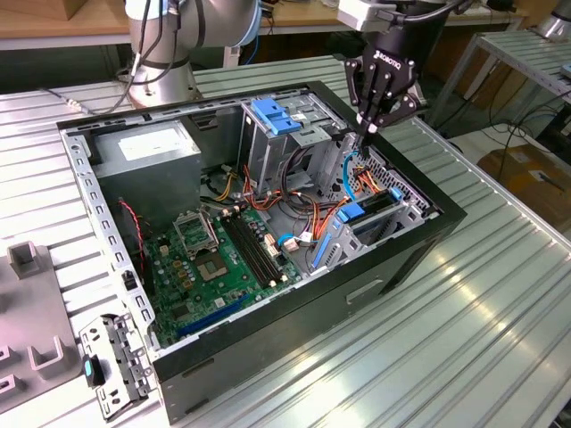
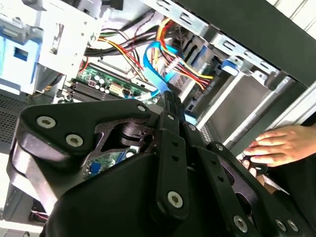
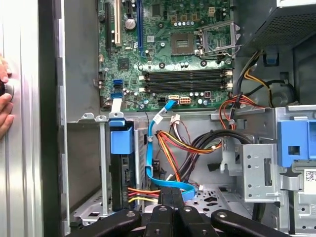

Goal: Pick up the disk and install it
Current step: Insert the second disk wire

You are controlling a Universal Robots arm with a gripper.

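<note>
The disk [image 1: 373, 210] stands on edge in the drive bay at the case's corner on the exterior view's right, a blue rail tab [image 1: 351, 213] at its end. In the first wrist view its dark edge [image 3: 120, 180] sits under the blue tab [image 3: 121, 140], with coloured wires plugged in at its end. My gripper [image 1: 368, 127] hangs just above the case, over the bay and the blue cable, fingers pressed together with nothing between them. The joined fingertips [image 3: 170, 193] show in both wrist views [image 2: 170, 98].
The open case [image 1: 401, 267] holds a motherboard [image 1: 223, 259], a grey power-supply box [image 1: 147, 147] and a metal cage with a blue top [image 1: 272, 116]. A blue cable [image 3: 152, 148] and wire bundles cross beneath the gripper. A person's hand [image 2: 281, 145] rests outside the case wall. A loose bracket [image 1: 111, 366] lies on the table.
</note>
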